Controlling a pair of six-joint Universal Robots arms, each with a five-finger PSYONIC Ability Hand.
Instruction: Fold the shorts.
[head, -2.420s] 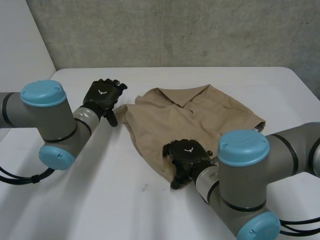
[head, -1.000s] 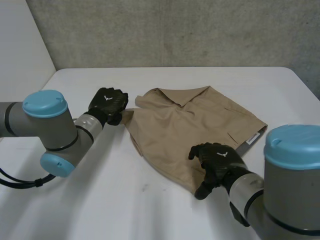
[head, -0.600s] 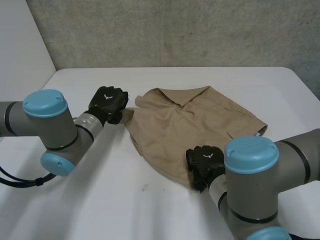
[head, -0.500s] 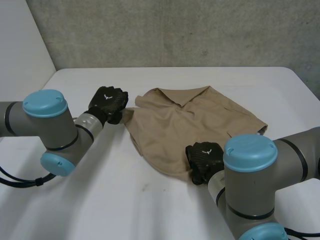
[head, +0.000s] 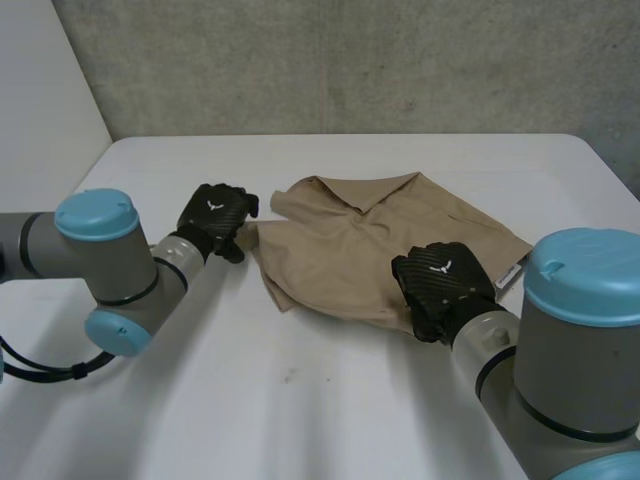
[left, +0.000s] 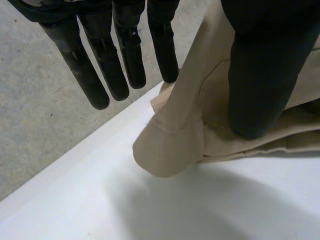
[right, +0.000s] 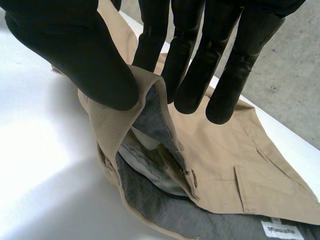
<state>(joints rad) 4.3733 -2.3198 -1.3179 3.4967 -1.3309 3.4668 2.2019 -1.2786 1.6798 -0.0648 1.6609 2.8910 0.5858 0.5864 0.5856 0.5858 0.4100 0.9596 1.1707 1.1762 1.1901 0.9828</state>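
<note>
Tan shorts (head: 360, 235) are lying mid-table (head: 300, 400), a bit toward 12 o'clock. Left hand (head: 215, 215) is closing on their 9 o'clock corner between thumb and straight fingers. Right hand (head: 440, 280) grips the 5 o'clock waistband edge, holding it up with the grey lining showing.

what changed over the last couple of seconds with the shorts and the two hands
The right hand closed on the near edge of the shorts, pinching it between thumb and fingers, and lifted it up and to the right. The left hand stayed at the shorts' left corner, thumb on the cloth.
</note>
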